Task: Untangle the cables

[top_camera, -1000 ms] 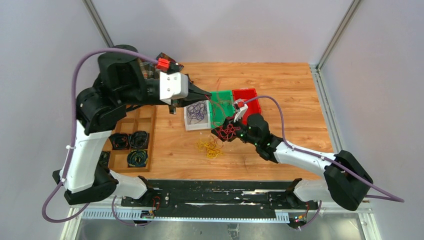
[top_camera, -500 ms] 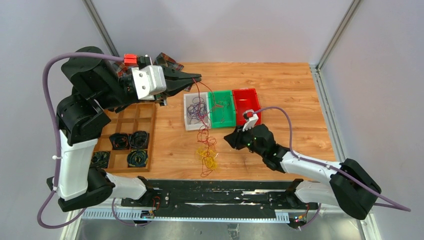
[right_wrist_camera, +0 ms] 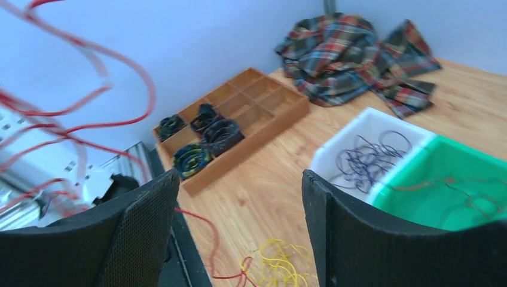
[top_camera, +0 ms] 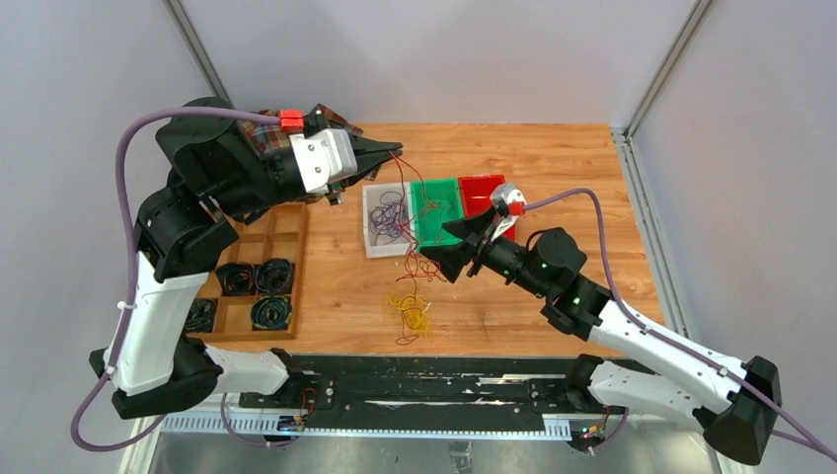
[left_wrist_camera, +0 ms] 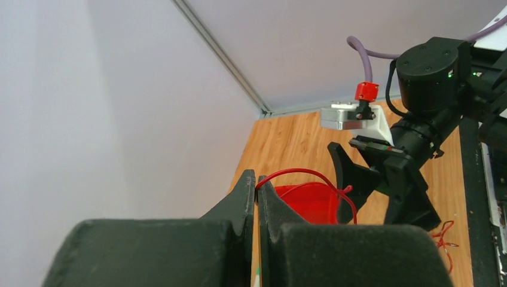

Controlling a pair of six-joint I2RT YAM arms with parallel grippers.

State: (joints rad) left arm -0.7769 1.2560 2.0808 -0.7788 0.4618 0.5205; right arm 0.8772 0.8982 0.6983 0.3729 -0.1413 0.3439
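Observation:
My left gripper is raised at the back left of the bins and shut on a thin red wire; the pinch shows in the left wrist view. The wire hangs down to a yellow wire bundle on the table. Purple wires lie in the white bin. My right gripper is open and empty, close beside the hanging red wire. In the right wrist view its jaws frame the table, with the yellow bundle below and blurred red strands to the left.
A green bin and a red bin stand next to the white bin. A wooden tray with dark coiled cords sits at the left. A plaid cloth lies at the back left.
The red tangle left my right gripper, which opened and rose. My left gripper lifted the red wire up and back, so it now hangs as a long strand.

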